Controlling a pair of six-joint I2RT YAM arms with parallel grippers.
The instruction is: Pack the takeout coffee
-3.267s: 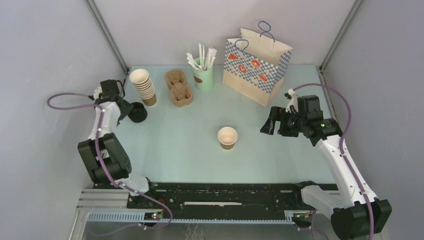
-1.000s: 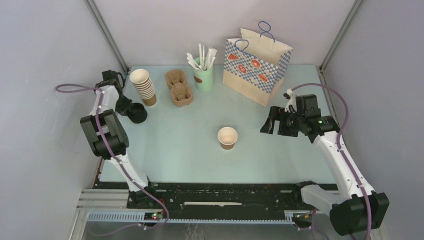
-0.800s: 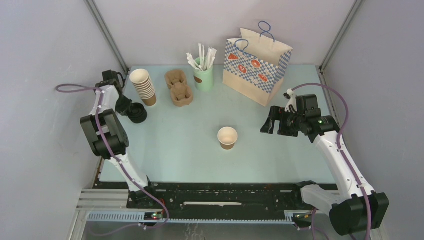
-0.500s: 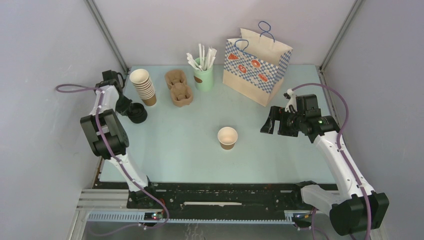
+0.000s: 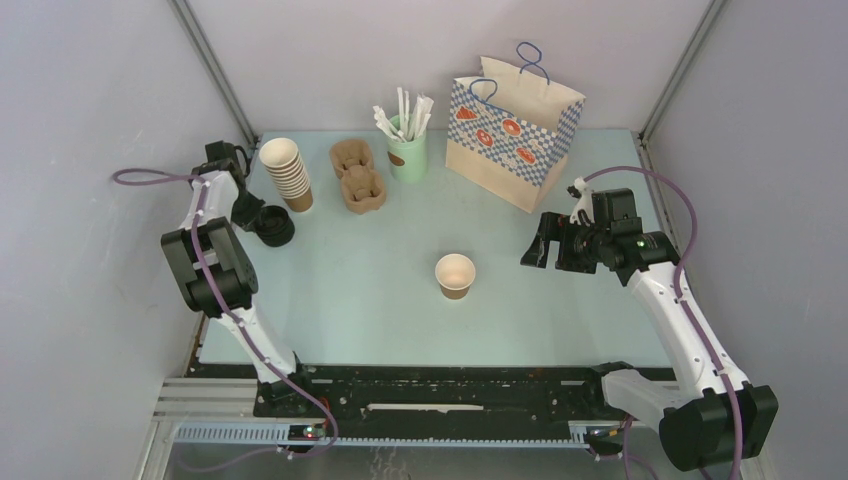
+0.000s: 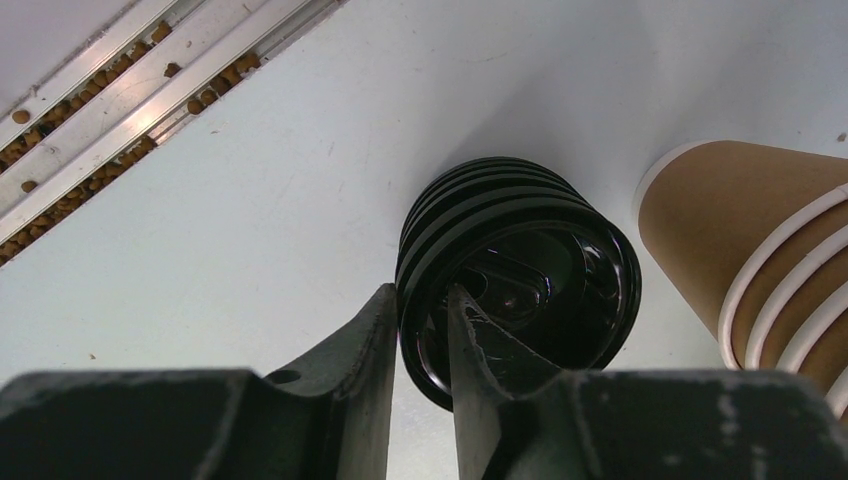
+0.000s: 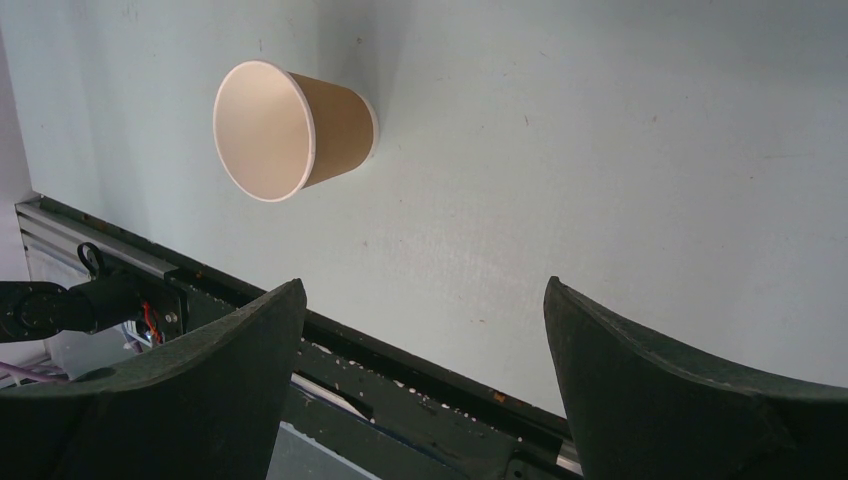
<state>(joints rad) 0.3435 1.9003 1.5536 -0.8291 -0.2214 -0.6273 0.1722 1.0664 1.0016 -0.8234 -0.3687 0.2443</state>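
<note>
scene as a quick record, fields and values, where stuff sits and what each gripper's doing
left gripper: pinching the top rim of the stack of black lids, far left
right gripper: open, empty, right of the lone cup
lone cup: upright, lidless, mid-table
paper bag: upright, back right
back row: stack of cups, pulp carriers, green cup of sticks

Whole tabletop (image 5: 350,290) is pale mint. There's a kraft-brown paper cup (image 5: 455,274) that's cream inside, a glossy black plastic lid stack (image 6: 520,270), and a brown paper bag (image 5: 510,150) with blue-white checks, orange-red prints and blue handles.
</note>
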